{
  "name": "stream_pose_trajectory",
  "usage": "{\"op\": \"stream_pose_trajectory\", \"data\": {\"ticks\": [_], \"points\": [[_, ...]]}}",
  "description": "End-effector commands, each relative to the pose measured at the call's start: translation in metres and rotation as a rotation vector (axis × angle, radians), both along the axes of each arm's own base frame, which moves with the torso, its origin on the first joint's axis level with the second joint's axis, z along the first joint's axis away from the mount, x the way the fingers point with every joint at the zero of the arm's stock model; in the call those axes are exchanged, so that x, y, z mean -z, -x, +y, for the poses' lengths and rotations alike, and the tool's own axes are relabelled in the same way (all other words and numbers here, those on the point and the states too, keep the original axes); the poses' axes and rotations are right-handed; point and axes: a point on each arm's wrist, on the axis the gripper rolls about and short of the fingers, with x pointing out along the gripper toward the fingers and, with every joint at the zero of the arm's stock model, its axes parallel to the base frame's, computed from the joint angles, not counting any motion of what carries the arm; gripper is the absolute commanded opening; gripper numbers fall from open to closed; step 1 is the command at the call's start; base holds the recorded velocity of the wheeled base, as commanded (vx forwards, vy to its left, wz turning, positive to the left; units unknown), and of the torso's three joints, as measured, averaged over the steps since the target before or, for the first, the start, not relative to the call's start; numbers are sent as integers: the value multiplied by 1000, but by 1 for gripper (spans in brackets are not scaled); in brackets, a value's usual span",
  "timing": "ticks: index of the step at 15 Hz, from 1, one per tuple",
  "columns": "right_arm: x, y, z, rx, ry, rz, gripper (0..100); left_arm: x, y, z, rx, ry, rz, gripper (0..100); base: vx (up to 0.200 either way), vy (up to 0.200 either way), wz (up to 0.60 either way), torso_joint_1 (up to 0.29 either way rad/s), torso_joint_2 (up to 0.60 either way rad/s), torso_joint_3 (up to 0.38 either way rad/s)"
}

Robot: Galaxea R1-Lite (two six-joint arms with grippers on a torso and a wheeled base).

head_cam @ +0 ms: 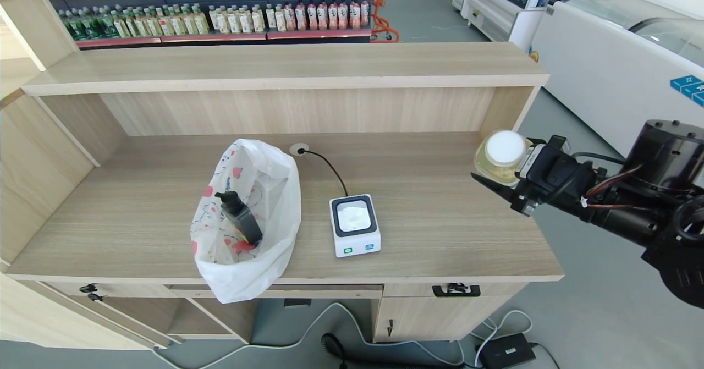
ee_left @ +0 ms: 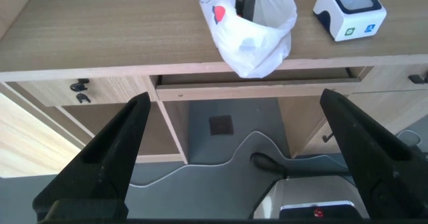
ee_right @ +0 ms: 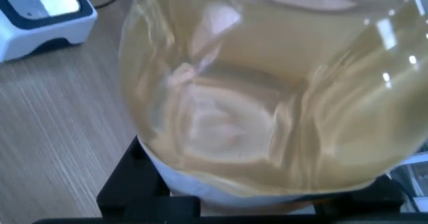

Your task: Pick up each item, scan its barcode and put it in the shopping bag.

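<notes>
Jar (head_cam: 504,149) is clamped in your right gripper (head_cam: 495,171) at the counter's (head_cam: 429,193) right end, well apart from the scanner (head_cam: 355,225). Your left gripper (ee_left: 235,103) hangs wide open out beyond the counter's front edge, near the bag (head_cam: 278,193).

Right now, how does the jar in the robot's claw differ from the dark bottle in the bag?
The jar is clear and yellowish with a white lid; the pump bottle is black. The jar is round and squat; the pump bottle slimmer. The right gripper holds the jar at the counter's right end; the pump bottle lies in the shopping bag. Both are containers.
</notes>
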Motion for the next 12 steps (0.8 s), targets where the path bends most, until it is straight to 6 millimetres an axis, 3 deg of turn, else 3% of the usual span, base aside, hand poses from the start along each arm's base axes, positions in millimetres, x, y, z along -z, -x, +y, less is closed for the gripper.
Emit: {"op": "stream_pose_trajectory", "data": {"ticks": [1,7,10,12], "points": [[6,-4,4,-10,-6,6,0,0,0,0,-2,0,0,100,0,200,0,7,2,7],[15,-14,21,-92,-27,4,0,0,0,0,0,0,0,100,0,200,0,2,1,4],[14,-28,26,-121,-27,-16,0,0,0,0,0,-1,0,100,0,200,0,2,4,2],[17,-33,27,-121,-25,-16,0,0,0,0,0,-1,0,100,0,0,0,0,0,0]]}}
